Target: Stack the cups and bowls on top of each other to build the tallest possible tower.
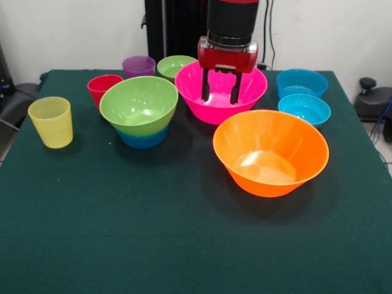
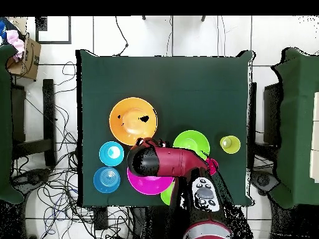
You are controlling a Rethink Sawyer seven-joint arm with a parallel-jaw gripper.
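Left to right across the front view: yellow cup (image 1: pixel 51 122), medium green bowl (image 1: pixel 139 105) nested on a blue bowl (image 1: pixel 142 139), then the gripper (image 1: pixel 220 90), fingers spread and empty, over the pink bowl (image 1: pixel 221 92), whose glossy sloped wall could slip from a shallow pinch, beside the orange bowl (image 1: pixel 270 152).

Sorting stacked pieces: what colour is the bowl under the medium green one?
Blue bowl beneath the green bowl; clearest in the front view.

Dark green table (image 1: pixel 153 245) carries 3 cups (image 1: pixel 51 121); orange bowl (image 1: pixel 271 153); pink bowl (image 1: pixel 221 98); green bowl (image 1: pixel 139 105) stacked on blue (image 1: pixel 143 139); 2 blue bowls (image 1: pixel 304 109).
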